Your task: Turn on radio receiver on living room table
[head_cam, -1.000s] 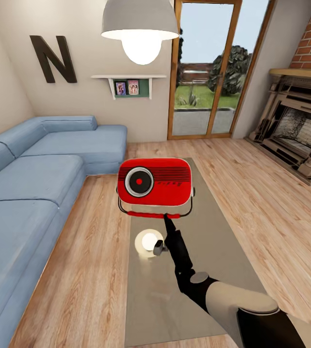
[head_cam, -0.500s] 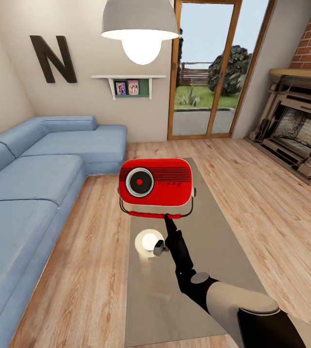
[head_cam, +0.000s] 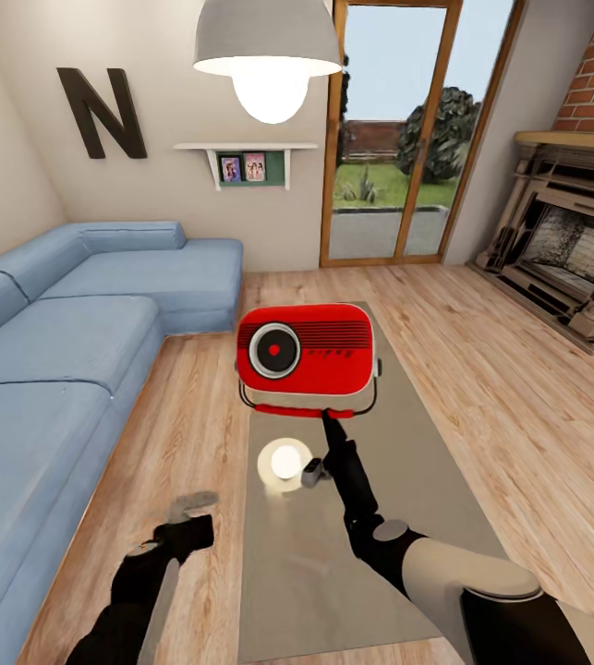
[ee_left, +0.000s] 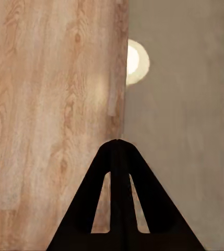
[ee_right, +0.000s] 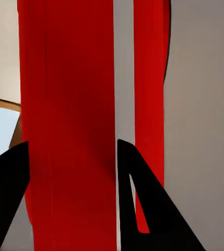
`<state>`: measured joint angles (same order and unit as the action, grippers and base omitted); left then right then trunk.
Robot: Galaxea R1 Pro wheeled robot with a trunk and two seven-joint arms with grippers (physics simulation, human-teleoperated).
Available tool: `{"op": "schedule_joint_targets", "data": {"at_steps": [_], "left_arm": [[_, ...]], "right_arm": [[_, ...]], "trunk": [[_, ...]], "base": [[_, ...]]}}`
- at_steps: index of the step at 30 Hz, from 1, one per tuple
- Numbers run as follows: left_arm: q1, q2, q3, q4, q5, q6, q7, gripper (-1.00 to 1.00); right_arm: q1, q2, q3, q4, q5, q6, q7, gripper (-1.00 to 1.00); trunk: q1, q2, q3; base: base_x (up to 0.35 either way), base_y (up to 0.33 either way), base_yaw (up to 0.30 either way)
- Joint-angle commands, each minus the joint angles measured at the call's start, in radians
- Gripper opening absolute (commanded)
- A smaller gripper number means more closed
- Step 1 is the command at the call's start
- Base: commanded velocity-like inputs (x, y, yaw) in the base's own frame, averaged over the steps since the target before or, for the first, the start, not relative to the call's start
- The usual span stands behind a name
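Note:
The red radio receiver (head_cam: pixel 306 356) faces me over the far half of the long grey table (head_cam: pixel 407 480), its dial at the left and its wire handle with a red bar hanging below. My right gripper (head_cam: pixel 332 417) reaches up from underneath and is shut on the radio's lower edge. In the right wrist view the red radio body (ee_right: pixel 70 130) sits between the dark fingers (ee_right: pixel 143 209). My left gripper (head_cam: pixel 195 508) hovers shut over the wooden floor beside the table's left edge. Its fingertips (ee_left: pixel 117 144) meet in a point in the left wrist view.
A blue sectional sofa (head_cam: pixel 47 369) runs along the left. The brick fireplace (head_cam: pixel 574 259) stands at the right, glass doors (head_cam: pixel 398 139) at the back. A pendant lamp (head_cam: pixel 267 55) hangs overhead and its reflection (head_cam: pixel 284 460) glows on the tabletop.
My left arm has come into the head view at the lower left. The radio and my right gripper have shifted slightly to the right.

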<state>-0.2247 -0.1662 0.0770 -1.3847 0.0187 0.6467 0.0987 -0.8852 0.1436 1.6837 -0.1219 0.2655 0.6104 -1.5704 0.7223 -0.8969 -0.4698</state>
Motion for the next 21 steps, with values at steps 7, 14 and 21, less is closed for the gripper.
{"op": "schedule_joint_targets", "data": {"at_steps": [7, 14, 21], "left_arm": [[-0.18, -0.008, -0.011, -0.005, -0.003, 0.24, -0.061, -1.0], [-0.197, -0.008, -0.018, -0.051, -0.002, 0.262, -0.145, -1.0], [-0.243, -0.008, -0.107, -0.127, -0.002, 0.347, -0.222, -1.0]], "right_arm": [[0.0, -0.001, -0.002, 0.051, 0.002, 0.088, 0.0, -1.0], [0.0, -0.001, -0.002, 0.15, 0.003, 0.114, 0.0, -1.0], [0.0, -0.001, -0.001, 0.152, 0.007, 0.115, 0.0, -1.0]], "trunk": [[0.0, 0.0, 0.0], [0.0, 0.0, 0.0], [0.0, 0.0, 0.0]], "base": [[0.0, 0.0, 0.0], [0.0, 0.0, 0.0], [0.0, 0.0, 0.0]]}}
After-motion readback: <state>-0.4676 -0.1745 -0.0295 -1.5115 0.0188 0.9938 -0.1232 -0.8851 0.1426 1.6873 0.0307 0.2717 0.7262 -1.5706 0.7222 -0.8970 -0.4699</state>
